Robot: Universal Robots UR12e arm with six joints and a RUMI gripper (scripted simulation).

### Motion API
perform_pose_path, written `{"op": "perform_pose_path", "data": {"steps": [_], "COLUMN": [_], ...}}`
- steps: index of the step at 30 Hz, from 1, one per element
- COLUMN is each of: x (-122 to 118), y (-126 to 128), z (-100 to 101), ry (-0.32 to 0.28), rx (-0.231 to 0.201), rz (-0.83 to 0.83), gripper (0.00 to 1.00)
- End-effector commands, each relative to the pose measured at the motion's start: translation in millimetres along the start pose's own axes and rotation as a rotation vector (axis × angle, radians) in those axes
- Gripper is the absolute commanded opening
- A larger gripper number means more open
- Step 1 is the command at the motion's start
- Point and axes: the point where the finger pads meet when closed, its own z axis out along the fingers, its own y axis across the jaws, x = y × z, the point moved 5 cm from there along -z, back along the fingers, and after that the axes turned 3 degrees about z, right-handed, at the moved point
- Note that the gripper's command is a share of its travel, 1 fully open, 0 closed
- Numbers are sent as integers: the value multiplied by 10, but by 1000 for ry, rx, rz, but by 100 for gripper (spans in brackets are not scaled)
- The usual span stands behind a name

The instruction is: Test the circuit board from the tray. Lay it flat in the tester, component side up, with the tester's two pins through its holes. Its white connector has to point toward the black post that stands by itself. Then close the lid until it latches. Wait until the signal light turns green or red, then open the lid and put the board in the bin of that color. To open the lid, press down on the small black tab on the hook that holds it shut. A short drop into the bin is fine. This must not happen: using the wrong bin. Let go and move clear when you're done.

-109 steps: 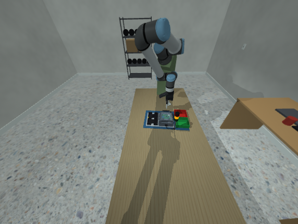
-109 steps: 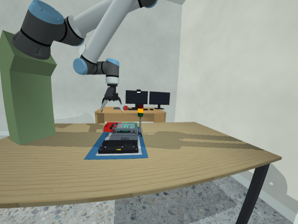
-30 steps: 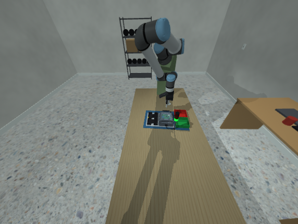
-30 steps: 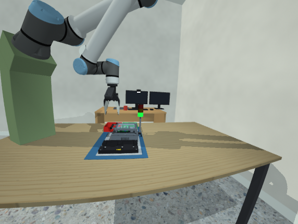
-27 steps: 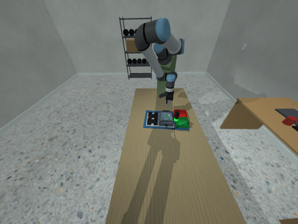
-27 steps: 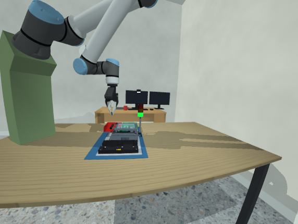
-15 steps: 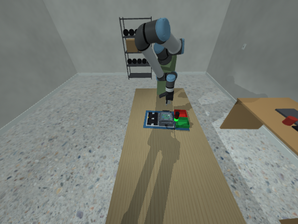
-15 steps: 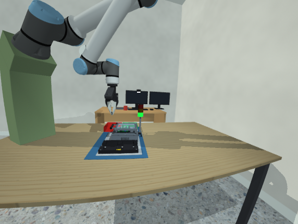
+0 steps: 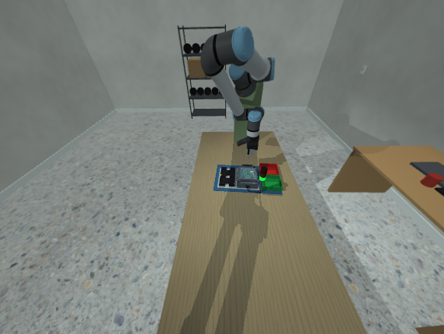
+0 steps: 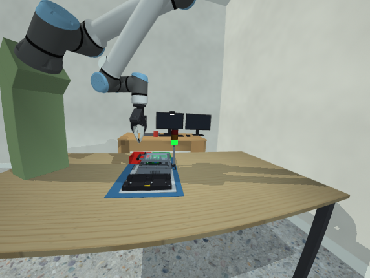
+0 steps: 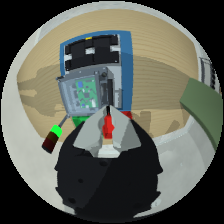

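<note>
Green-lit signal tower (image 9: 262,179) (image 10: 174,142) (image 11: 55,131) calls for the green plastic bin (image 9: 272,182) (image 11: 79,120); the green circuit board (image 9: 248,173) (image 10: 156,157) (image 11: 86,93) lies inside the grey tester, its lid seemingly latched, so the black two-jaw gripper (image 9: 248,156) (image 10: 139,141) (image 11: 108,106) hovers clenched on nothing, probably to press the tab

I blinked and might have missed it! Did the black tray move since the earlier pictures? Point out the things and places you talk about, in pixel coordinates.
No. The black tray (image 9: 227,181) (image 10: 147,186) (image 11: 90,51) sits at the same spot on the blue mat (image 9: 216,185) (image 10: 111,194) (image 11: 127,65).
</note>
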Motion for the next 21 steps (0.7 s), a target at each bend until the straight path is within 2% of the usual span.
{"op": "perform_pose_path", "data": {"steps": [1, 21], "x": [3, -5], "y": [13, 21], "z": [-7, -72], "ry": [1, 0], "rx": [-2, -3], "rz": [1, 0], "gripper": [0, 0]}}
